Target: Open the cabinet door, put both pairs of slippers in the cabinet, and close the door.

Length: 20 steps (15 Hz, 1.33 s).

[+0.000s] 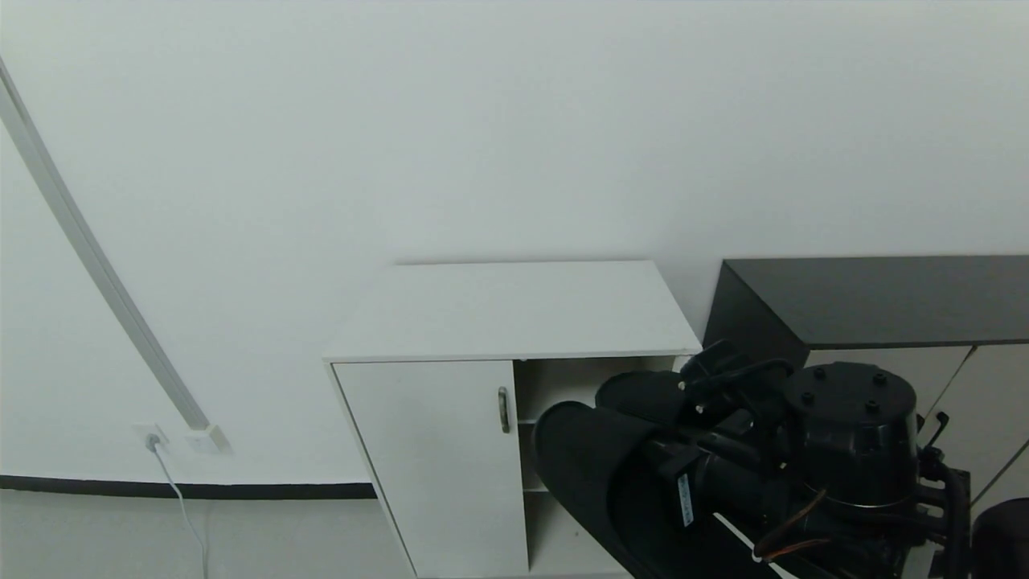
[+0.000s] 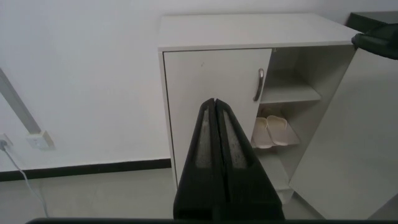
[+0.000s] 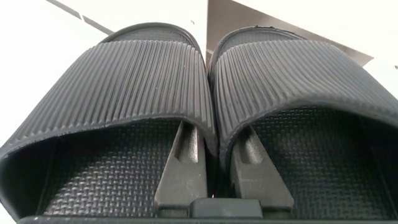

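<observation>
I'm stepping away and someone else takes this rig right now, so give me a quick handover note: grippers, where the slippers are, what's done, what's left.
Left gripper: fingers shut, empty, held out facing the cabinet.
Right gripper: shut on the black slippers, one finger inside each, held in front of the open right-hand compartment.
Beige slippers: side by side on a shelf inside that compartment.
Done: right-hand side open, beige pair stowed; the left-hand door is closed.
Left: set the black pair inside, release, close the door.
</observation>
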{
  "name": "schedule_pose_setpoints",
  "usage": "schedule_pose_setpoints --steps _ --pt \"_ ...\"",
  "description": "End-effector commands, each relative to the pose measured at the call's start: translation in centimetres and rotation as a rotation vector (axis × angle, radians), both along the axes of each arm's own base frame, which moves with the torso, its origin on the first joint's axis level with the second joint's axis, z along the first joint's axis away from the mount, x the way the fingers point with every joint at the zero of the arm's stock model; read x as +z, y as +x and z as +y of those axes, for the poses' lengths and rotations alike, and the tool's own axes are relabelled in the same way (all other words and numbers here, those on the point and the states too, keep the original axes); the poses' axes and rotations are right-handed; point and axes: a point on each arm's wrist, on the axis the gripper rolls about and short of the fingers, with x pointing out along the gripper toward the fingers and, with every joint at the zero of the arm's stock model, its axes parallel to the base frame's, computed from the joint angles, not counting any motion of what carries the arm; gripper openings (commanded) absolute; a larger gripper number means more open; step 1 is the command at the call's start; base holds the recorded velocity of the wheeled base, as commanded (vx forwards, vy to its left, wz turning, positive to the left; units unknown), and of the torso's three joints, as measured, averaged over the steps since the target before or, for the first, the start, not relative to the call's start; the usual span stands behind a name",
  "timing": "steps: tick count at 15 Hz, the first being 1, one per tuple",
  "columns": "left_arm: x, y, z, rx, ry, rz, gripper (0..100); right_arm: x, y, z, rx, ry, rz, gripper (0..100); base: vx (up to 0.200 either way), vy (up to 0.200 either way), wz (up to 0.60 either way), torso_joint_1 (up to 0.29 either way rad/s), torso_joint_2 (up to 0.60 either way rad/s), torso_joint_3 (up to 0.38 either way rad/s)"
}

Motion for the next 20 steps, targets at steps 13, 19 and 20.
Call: schedule_pose_setpoints --steps 13,19,20 --pt "0.0 0.0 0.0 0.0 -0.002 0.001 0 -0.6 0.0 0.1 0.004 -0.015 0.016 0 0.0 0.0 0.0 -0.202 0.49 0.283" --pt "0.0 0.0 0.0 -0.002 0.0 0.001 0 -1.1 0.1 0.2 0.002 -0.015 0.013 0 0.0 0.0 0.0 -0.19 0.51 0.319" --pt "0.0 0.0 0.0 -0.002 0.0 0.001 0 -1.1 0.1 0.3 0.002 -0.016 0.014 0 0.0 0.0 0.0 -0.163 0.49 0.325"
